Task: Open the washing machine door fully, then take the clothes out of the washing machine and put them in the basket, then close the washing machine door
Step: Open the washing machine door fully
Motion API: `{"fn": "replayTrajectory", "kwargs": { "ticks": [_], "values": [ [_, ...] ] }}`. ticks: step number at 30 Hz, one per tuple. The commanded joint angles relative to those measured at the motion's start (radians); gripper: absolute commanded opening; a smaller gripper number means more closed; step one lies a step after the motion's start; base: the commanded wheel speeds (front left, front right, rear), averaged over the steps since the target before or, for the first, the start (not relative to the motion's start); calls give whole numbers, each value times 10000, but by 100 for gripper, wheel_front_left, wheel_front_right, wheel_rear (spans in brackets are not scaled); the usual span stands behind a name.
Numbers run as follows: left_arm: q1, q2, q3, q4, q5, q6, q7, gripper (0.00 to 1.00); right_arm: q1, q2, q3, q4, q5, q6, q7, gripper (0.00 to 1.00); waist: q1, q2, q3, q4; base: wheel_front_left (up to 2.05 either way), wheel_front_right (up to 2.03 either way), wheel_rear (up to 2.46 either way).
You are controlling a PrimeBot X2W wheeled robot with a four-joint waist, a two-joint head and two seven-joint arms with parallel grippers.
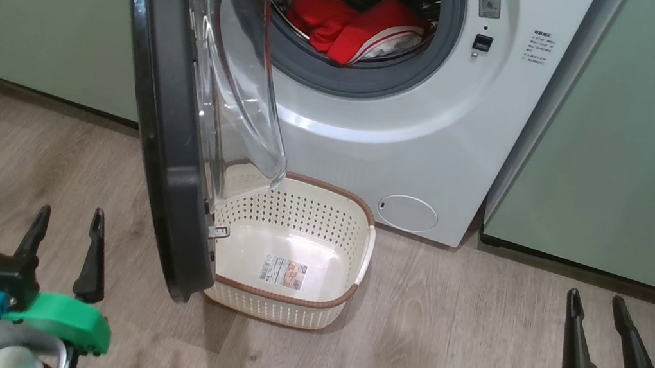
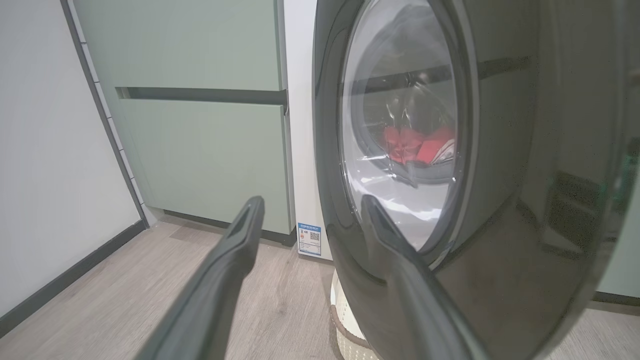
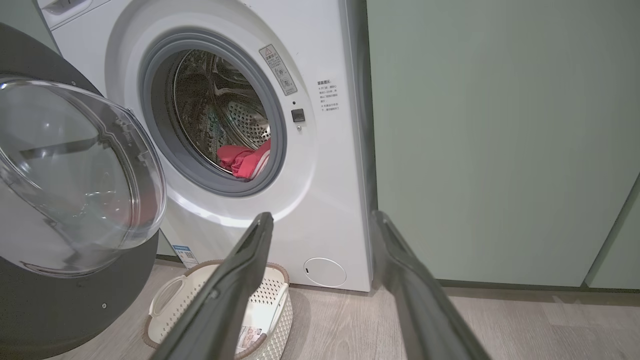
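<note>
Head view: the left jaws, low at the left, stand apart and hold nothing, above the wooden floor [image 1: 442,331]. The right jaws, low at the right, also stand apart and empty. The washing machine door [image 1: 168,121] is swung open, its lower rim in front of the left end of the basket [image 1: 275,314], which sits on the floor before the washing machine [image 1: 439,129]. The clothes [image 1: 351,28] lie in the drum. The basket's sticker [image 1: 283,272] and the print on the machine's front [image 1: 539,47] are too small to read.

Left wrist view: the jaws are apart, one tip in front of the door's black rim [image 2: 500,225]; whether they touch I cannot tell. A blue label [image 2: 309,239] bears a QR code.

Right wrist view: the jaws are spread, empty. A warning sticker [image 3: 278,69] beside the gasket is unreadable.
</note>
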Motion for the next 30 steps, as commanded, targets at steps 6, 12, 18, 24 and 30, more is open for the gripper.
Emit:
{"fn": "replayTrajectory", "kwargs": {
  "ticks": [6,12,18,24,30],
  "values": [
    [-427,67,320,-260,89,-34,-67,100,-147,-35,145,-255,-100,-7,-62,100,0,-1,49,58,0,0,0],
    [-585,-24,709,-489,-646,-108,-67,6,-131,-5,153,-265,-66,-7,-62,100,0,-1,84,80,0,0,0],
    [-1200,-90,1159,-1412,-2208,-14,-67,0,-115,46,89,-305,-22,-7,-62,100,0,-1,100,134,0,0,0],
    [-2554,-94,563,-2722,-2962,427,-67,0,-71,76,43,-292,20,-7,-62,100,0,-1,100,215,0,0,0],
    [-3852,-95,-501,-3754,-3047,860,146,0,-21,129,58,-270,24,-7,-62,100,0,-1,40,202,0,0,0]
  ]
}}
